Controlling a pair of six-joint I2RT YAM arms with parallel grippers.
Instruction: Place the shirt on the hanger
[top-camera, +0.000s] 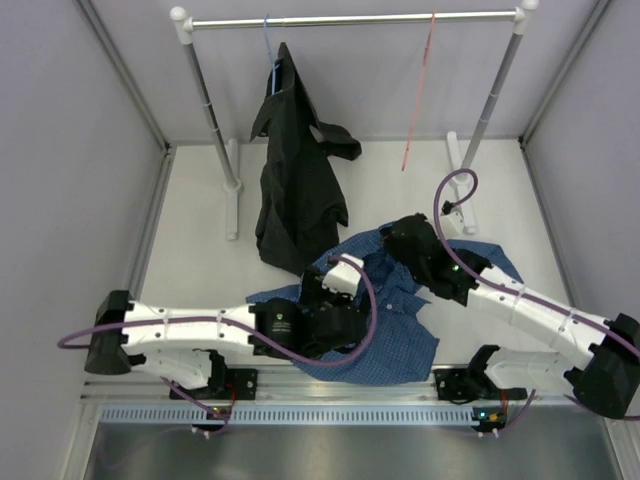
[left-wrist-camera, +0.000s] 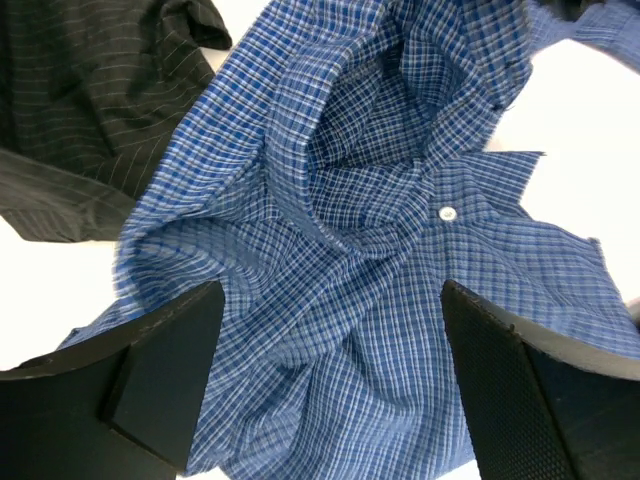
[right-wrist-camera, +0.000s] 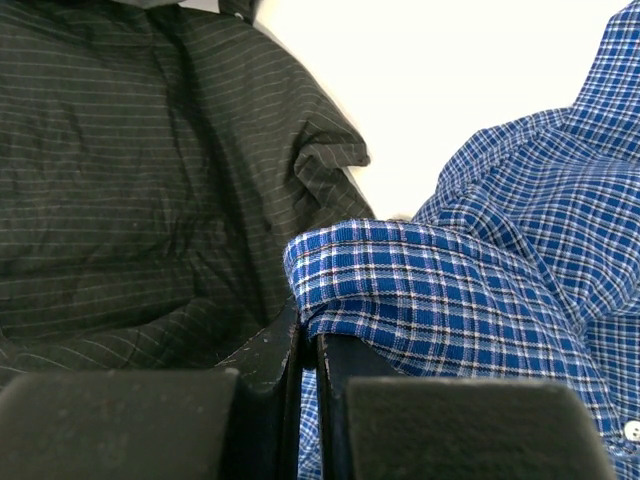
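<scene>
The blue checked shirt (top-camera: 400, 325) lies crumpled on the white table between the two arms. My left gripper (top-camera: 318, 292) is open just above the shirt's folds (left-wrist-camera: 340, 230), one finger on each side of a bunched ridge. My right gripper (top-camera: 405, 240) is shut on a fold of the shirt (right-wrist-camera: 400, 270), pinching cloth between its fingers. The pink-red hanger (top-camera: 420, 95) hangs from the rail (top-camera: 350, 18) at the back right, empty.
A black striped shirt (top-camera: 295, 190) hangs on a blue hanger (top-camera: 268, 45) at the rail's left and drapes onto the table, touching the blue shirt; it shows in both wrist views (left-wrist-camera: 80, 100) (right-wrist-camera: 130, 180). Rail posts (top-camera: 205, 100) (top-camera: 497, 85) stand at the back.
</scene>
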